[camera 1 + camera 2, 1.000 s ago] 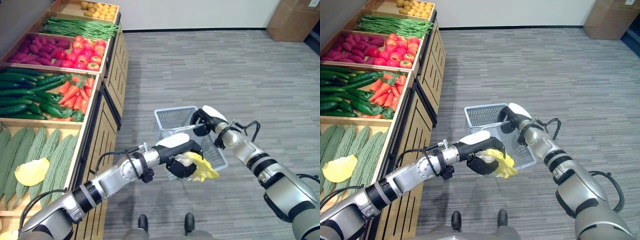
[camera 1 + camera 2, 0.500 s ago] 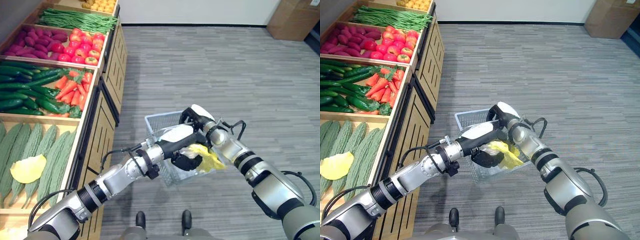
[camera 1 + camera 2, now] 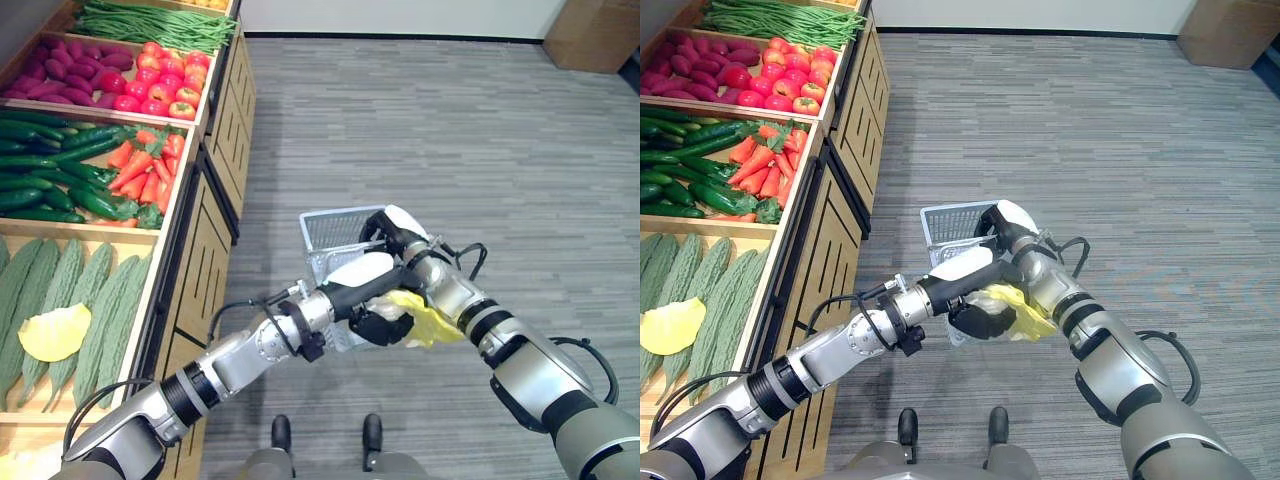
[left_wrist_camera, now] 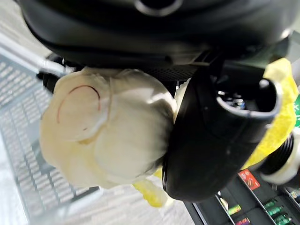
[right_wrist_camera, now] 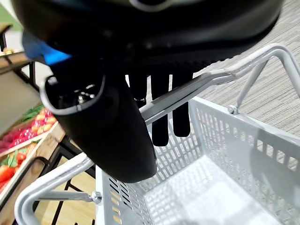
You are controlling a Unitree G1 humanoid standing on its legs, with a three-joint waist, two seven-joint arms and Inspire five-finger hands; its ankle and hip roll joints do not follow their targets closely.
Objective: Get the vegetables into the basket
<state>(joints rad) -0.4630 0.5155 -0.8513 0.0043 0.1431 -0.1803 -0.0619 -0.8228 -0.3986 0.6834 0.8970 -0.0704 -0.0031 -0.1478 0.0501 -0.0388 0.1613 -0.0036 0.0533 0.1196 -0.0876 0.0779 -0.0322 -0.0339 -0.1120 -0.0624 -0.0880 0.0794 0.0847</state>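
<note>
Yellow-leafed cabbage (image 3: 412,312) sits clamped in the left hand (image 3: 372,290), right over the grey basket (image 3: 335,226) that the right hand (image 3: 392,228) carries. Left wrist view: thumb and fingers wrap its pale stem end, mesh just beyond. Right wrist view: fingers (image 5: 159,105) hooked under the basket handle (image 5: 197,86). Best lower past the rim before letting go, basket kept level.

One grey plastic basket (image 3: 338,228) and one pale yellow-leaved cabbage (image 4: 105,136) are counted. Two dark robot hands, left hand (image 3: 378,303) and right hand (image 3: 393,228), are seen. At least six long ridged green bitter gourds (image 3: 85,300) are counted on the wooden shelf (image 3: 205,215), plus one loose yellow leaf (image 3: 55,332).
</note>
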